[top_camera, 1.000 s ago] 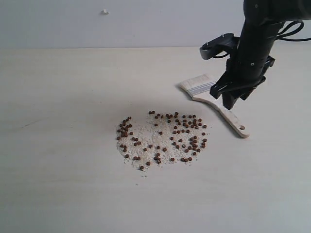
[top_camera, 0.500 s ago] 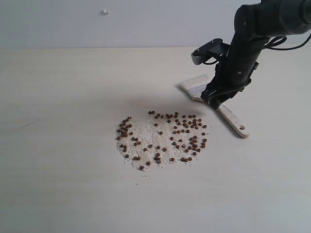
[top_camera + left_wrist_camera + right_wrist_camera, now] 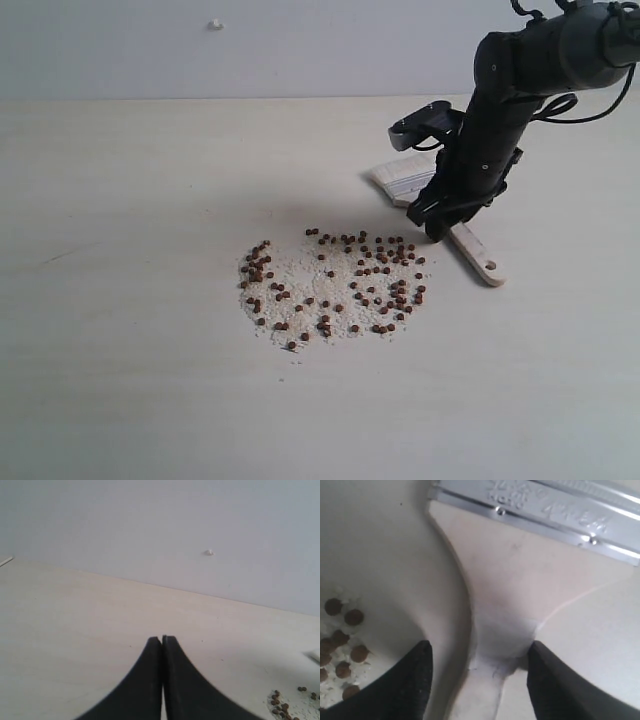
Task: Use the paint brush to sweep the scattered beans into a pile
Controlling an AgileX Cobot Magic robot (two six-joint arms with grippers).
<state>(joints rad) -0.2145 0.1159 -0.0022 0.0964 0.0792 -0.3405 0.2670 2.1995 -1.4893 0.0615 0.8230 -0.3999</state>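
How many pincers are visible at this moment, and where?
2. The right pincer straddles the paint brush handle, open, next to the beans. The left pincer appears only in its wrist view, shut, away from the brush.

The right arm (image 3: 500, 110) bends down from the upper right of the exterior view. The right gripper (image 3: 441, 222) points downward, jaws spread apart. The left gripper (image 3: 161, 647) is pressed closed.

exterior looks down over the table (image 3: 120, 380); right wrist close above the paint brush (image 3: 510, 580), sharing beans (image 3: 354, 616).
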